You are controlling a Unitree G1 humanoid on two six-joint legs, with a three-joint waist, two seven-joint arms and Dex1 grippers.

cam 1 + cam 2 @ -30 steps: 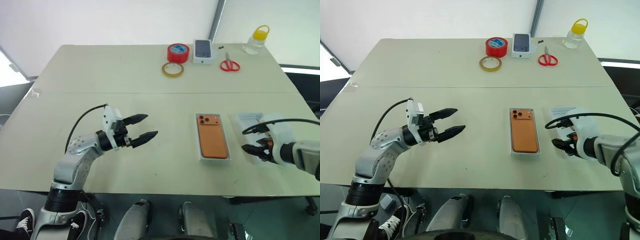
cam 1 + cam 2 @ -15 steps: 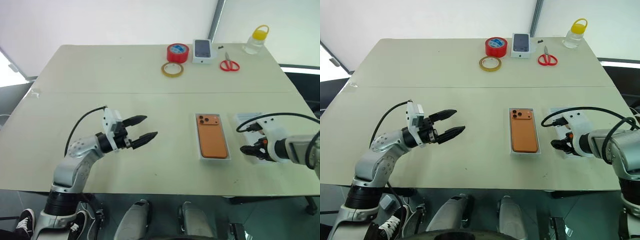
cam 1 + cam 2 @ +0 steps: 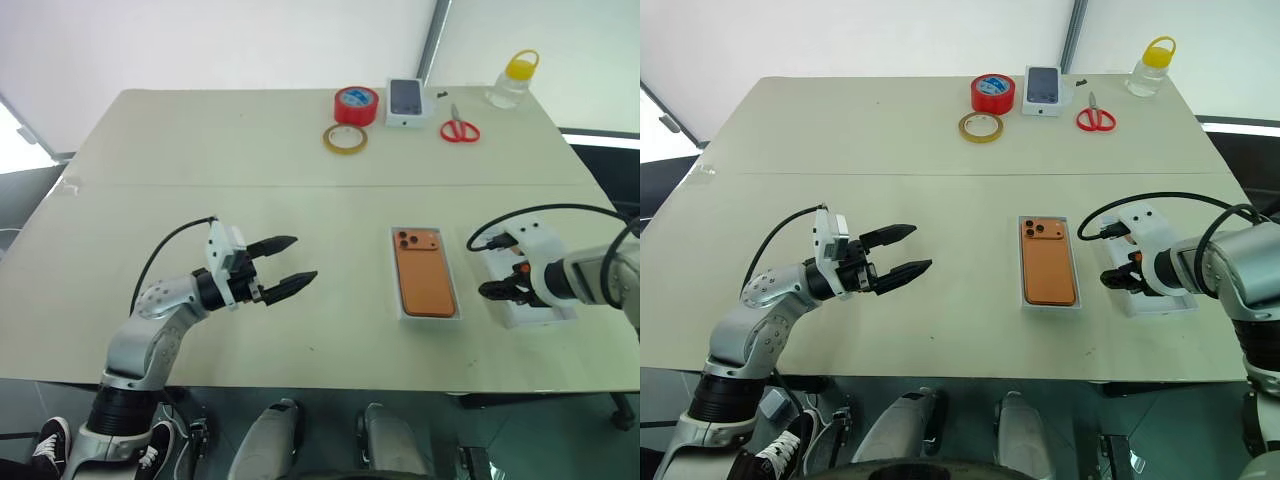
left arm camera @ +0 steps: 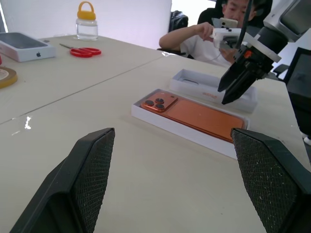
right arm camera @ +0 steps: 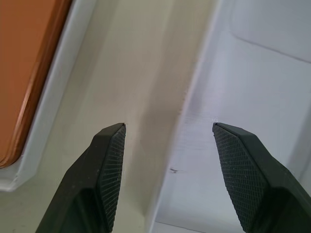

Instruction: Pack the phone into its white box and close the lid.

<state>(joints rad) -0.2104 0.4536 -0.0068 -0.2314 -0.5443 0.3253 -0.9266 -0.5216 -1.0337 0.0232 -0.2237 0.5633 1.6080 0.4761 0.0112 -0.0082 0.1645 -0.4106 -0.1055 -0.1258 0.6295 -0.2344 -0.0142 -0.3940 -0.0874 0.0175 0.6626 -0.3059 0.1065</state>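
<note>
- The phone (image 3: 426, 272) already lies camera side up in the white box (image 3: 402, 312), near the middle of the table (image 3: 230, 150).
- The lid (image 3: 1165, 305) sits just to the right of the box, open side up, not yet on.
- The right gripper (image 5: 167, 167) points down with fingers spread, over the lid's left wall, gripping nothing.
- The left gripper (image 3: 282, 263) hovers well apart, fingers wide and empty.
- What is left: lifting the lid, turning it over and closing the box.

Probably office: table (image 3: 250, 150), seated person (image 4: 204, 36)
</note>
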